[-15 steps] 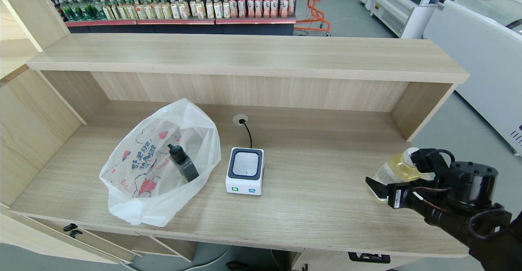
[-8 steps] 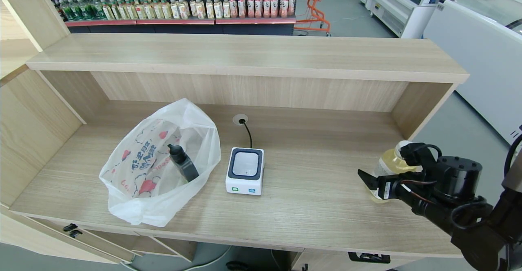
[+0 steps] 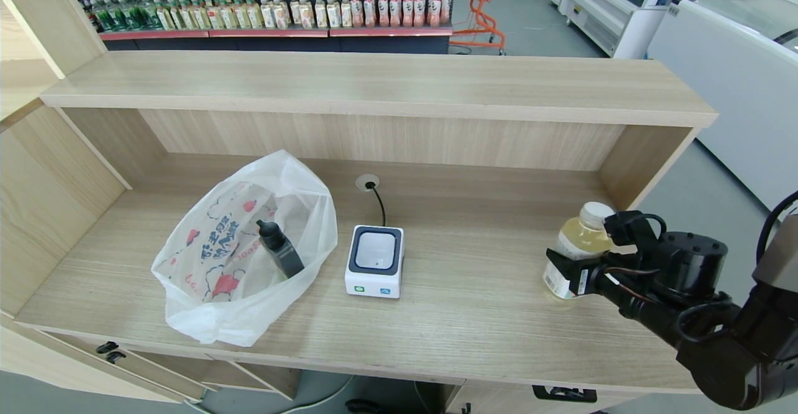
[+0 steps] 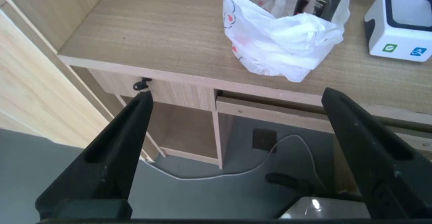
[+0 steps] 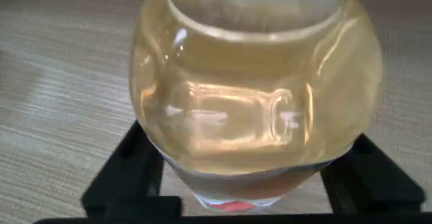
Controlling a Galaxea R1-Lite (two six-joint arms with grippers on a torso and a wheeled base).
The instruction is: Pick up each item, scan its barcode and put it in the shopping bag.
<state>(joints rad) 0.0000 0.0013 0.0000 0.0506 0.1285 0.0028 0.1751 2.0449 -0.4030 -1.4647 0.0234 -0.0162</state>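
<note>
Right end effector [image 3: 586,247] is clamping the upright bottle [image 3: 580,237] at the tabletop's [image 3: 486,314] right end, well apart from the scanner [image 3: 374,260] and shopping bag [image 3: 212,314]; left end effector [image 4: 236,97] is hanging with fingers spread wide

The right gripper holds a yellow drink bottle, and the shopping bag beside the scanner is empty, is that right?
Not quite: the shopping bag is not empty. The head view shows a black bottle inside it. The right gripper does hold the yellow drink bottle, and the bag does sit beside the scanner.
</note>
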